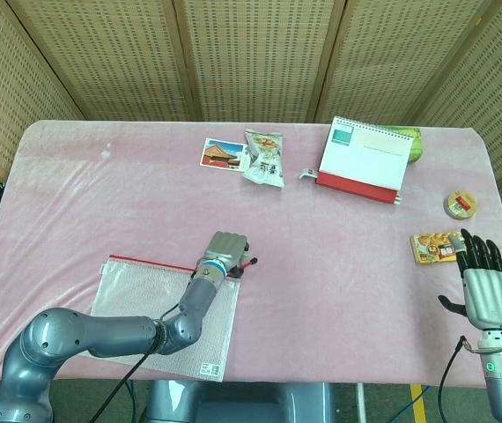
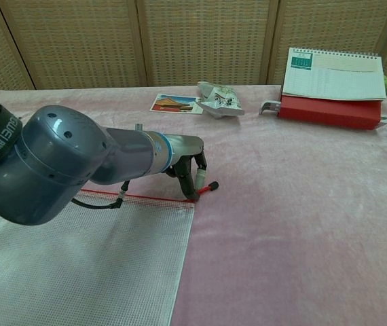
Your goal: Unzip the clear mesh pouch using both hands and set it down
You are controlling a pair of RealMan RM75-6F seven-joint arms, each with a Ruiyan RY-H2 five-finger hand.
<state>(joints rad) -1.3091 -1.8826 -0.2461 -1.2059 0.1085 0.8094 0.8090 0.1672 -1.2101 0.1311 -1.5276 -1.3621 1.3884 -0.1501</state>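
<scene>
The clear mesh pouch (image 1: 121,291) with a red zipper along its top edge lies flat near the table's front left, also seen in the chest view as pouch (image 2: 98,265). My left hand (image 1: 226,250) sits at the zipper's right end with fingers curled down, pinching the red zipper pull (image 2: 208,188). The pull (image 1: 250,262) sticks out just past the pouch's top right corner. The left forearm lies across the pouch and hides part of it. My right hand (image 1: 483,285) hovers at the far right front, fingers spread, holding nothing, far from the pouch.
At the back stand a desk calendar (image 1: 362,161), a snack packet (image 1: 264,159) and a postcard (image 1: 225,153). An orange snack pack (image 1: 433,247) lies just beyond the right hand, with a small round tin (image 1: 461,204) behind it. Pink cloth (image 1: 339,282) covers the table.
</scene>
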